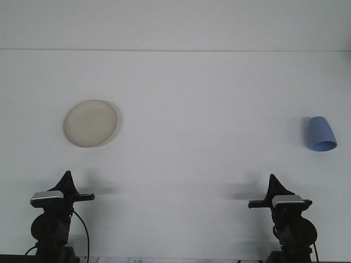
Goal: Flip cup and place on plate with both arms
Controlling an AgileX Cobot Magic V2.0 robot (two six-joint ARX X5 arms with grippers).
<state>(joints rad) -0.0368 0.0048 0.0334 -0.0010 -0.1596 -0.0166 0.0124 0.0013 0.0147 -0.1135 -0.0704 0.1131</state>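
A cream round plate [90,123] lies on the white table at the left. A blue cup [320,133] lies on its side far to the right, with its mouth towards me and a little to the right. My left gripper [67,175] rests low at the front left, well short of the plate, and shows a single dark point, so it is shut and empty. At the front right, my right gripper [271,178] looks the same, shut and empty. It sits well short of the cup and to its left.
The white table [197,109] runs back to a seam with a pale wall. Both grippers are at the near edge, each with a grey camera block on top.
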